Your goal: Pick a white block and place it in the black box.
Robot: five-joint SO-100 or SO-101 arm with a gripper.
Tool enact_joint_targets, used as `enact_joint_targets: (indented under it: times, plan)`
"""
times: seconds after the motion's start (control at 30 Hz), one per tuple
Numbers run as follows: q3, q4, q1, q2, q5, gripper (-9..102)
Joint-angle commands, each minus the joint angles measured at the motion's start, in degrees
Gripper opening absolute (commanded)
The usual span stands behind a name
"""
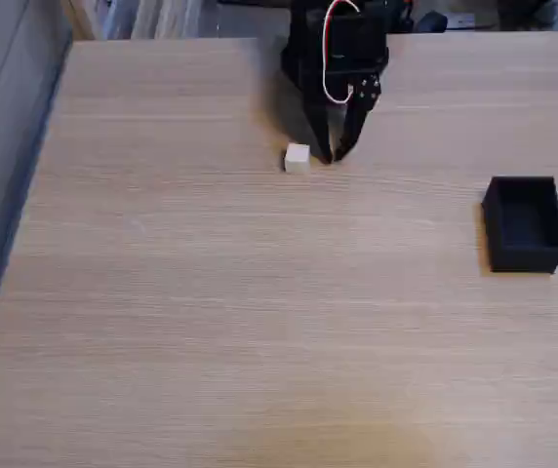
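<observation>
In the fixed view, the black gripper (332,156) reaches down from the far edge of the light wood-grain tabletop (259,322), its two fingers drawn close at the tips with only a narrow gap and nothing between them. Red and white wires (330,58) loop across the arm's black body. The white block (298,157) sits on the tabletop just left of the fingertips, beside them rather than between them. The black box (524,223) stands open-topped well to the right and nearer. No writing or label can be read on anything.
</observation>
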Motion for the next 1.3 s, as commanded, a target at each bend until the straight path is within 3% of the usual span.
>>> enact_joint_targets:
  times: [0.0, 1.27]
  plan:
    - [0.88, -0.18, -5.27, 0.35, -0.35, 0]
    - [0.88, -0.18, -2.99, 0.35, -0.26, 1]
